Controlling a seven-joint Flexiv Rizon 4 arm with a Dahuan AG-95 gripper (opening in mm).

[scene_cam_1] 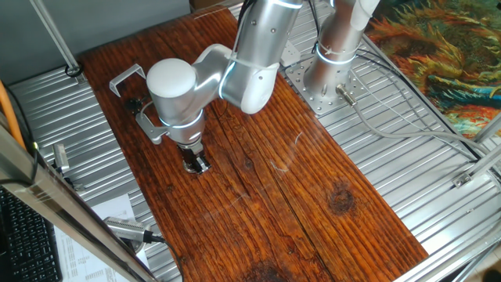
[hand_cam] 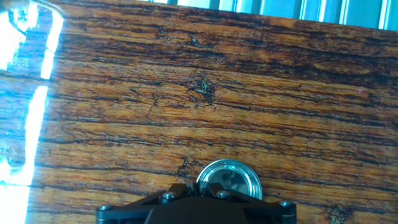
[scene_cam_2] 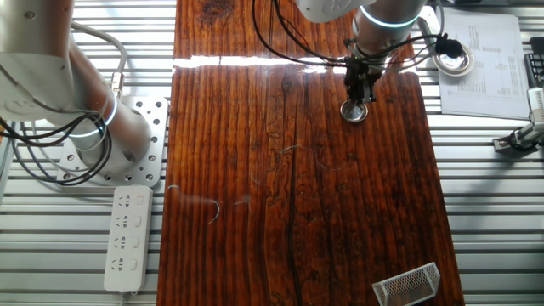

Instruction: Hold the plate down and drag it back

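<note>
The plate (hand_cam: 229,176) is a small round metal disc with a silvery rim and a dark centre, lying flat on the wooden table (scene_cam_2: 289,204). In the hand view it shows just ahead of the fingers, its near edge hidden under them. My gripper (hand_cam: 194,190) points straight down with its fingers together, the tip resting on the plate's edge. In the other fixed view the plate (scene_cam_2: 354,111) lies directly beneath the gripper (scene_cam_2: 356,99), near the table's right side. In one fixed view the gripper (scene_cam_1: 196,164) covers most of the plate (scene_cam_1: 203,166).
A grey U-shaped metal bracket (scene_cam_1: 125,79) lies at the table's far left corner, behind the arm. From the other side it shows wire mesh. The arm's base (scene_cam_1: 324,84), a power strip (scene_cam_2: 127,237) and papers (scene_cam_2: 480,64) lie off the wood.
</note>
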